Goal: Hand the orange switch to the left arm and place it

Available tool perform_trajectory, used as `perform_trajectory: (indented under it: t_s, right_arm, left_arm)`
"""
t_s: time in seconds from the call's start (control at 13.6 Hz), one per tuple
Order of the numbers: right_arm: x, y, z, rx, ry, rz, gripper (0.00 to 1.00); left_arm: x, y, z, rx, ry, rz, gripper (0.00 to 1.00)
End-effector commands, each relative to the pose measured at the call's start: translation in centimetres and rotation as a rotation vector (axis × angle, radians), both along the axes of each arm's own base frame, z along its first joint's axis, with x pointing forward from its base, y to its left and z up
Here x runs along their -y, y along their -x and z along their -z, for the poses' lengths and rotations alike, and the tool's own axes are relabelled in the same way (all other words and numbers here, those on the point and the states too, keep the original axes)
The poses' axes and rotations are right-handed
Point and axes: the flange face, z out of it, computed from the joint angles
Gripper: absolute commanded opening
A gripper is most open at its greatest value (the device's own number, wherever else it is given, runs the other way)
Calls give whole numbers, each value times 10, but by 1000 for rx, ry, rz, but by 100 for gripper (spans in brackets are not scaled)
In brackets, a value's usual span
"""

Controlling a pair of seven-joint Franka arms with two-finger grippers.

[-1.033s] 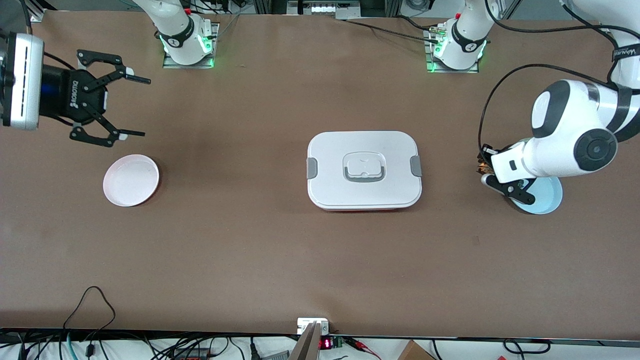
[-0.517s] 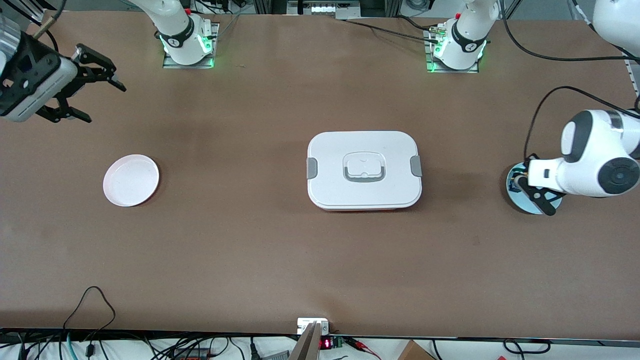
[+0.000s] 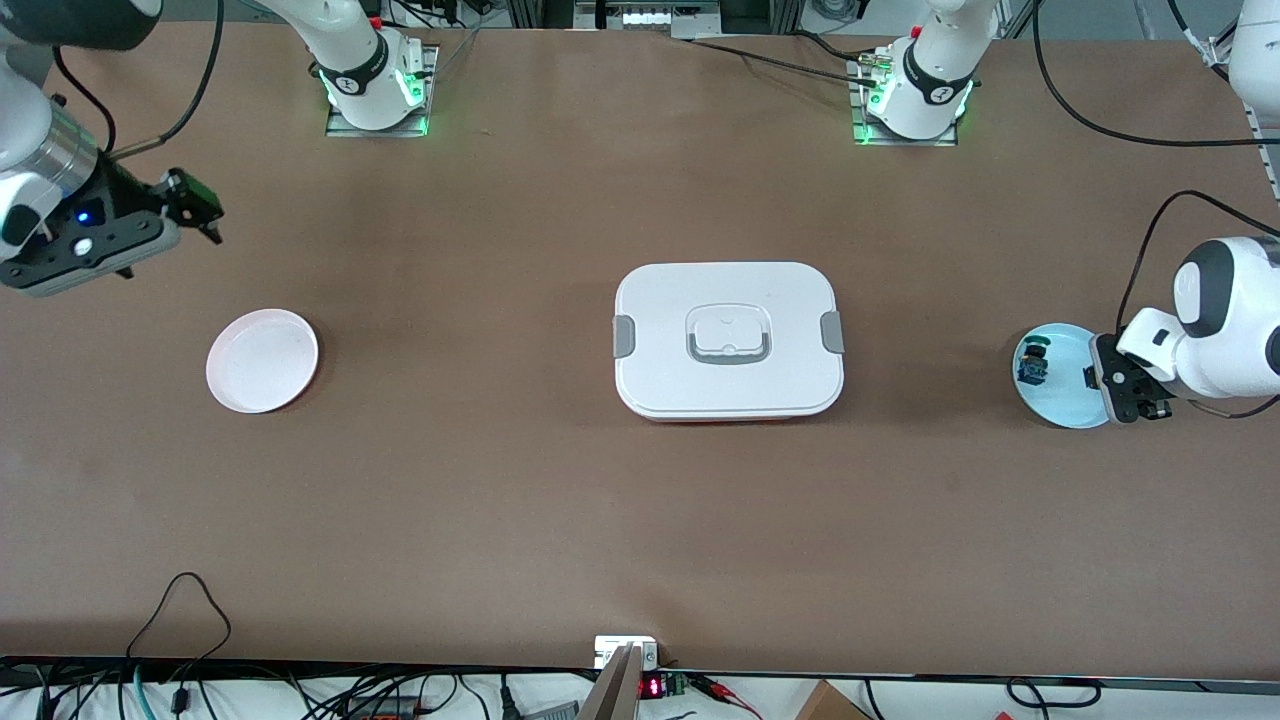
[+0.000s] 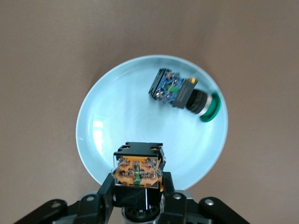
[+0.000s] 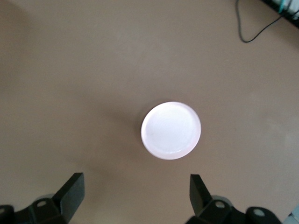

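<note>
My left gripper (image 4: 138,185) is shut on the orange switch (image 4: 138,170), a black block with an orange face, and holds it just above the light blue plate (image 4: 107,121). In the front view the left gripper (image 3: 1125,385) hangs over that plate's (image 3: 1060,405) edge at the left arm's end of the table. The white box (image 3: 728,300) sits closed at the table's middle. My right gripper (image 3: 200,208) is open and empty, up in the air at the right arm's end; its wrist view shows both fingers (image 5: 72,191) spread wide over bare table near the white plate (image 5: 171,130).
A similar small piece with blue and green parts (image 4: 175,88) lies on the blue plate, also visible in the front view (image 3: 1033,365). The white plate (image 3: 262,360) is empty. Cables hang along the table edge nearest the front camera.
My left gripper has moved with the switch from the box side of the blue plate across it toward the table's end. My right gripper has swung back toward the right arm's end and turned downward.
</note>
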Motion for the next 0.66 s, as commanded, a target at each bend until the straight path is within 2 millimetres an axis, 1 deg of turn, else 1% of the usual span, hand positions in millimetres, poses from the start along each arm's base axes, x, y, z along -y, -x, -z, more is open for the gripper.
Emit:
perform_trajectory:
  t_s: [0.0,0.15,0.22,0.3,0.37,0.52,0.59]
  right_arm:
    - [32,0,9,41,-61,10,100]
    - [36,2,17,17,-100,49,100]
    - [32,6,18,-7,-102,105,100]
    - [27,9,17,-19,-100,238,100]
    - [19,12,12,-12,-98,304,100]
    - [19,11,10,-3,-99,304,100]
    - [20,9,9,3,-91,301,100]
  left_arm:
    - [-15,-1,24,10,37,109,30]
    - [-17,1,34,6,56,144,30]
    - [-20,3,40,-1,62,138,30]
    - [-20,4,43,-5,66,138,31]
    - [-19,4,46,-9,69,138,32]
    - [-20,6,52,-13,76,125,43]
    - [-19,6,53,-15,81,120,57]
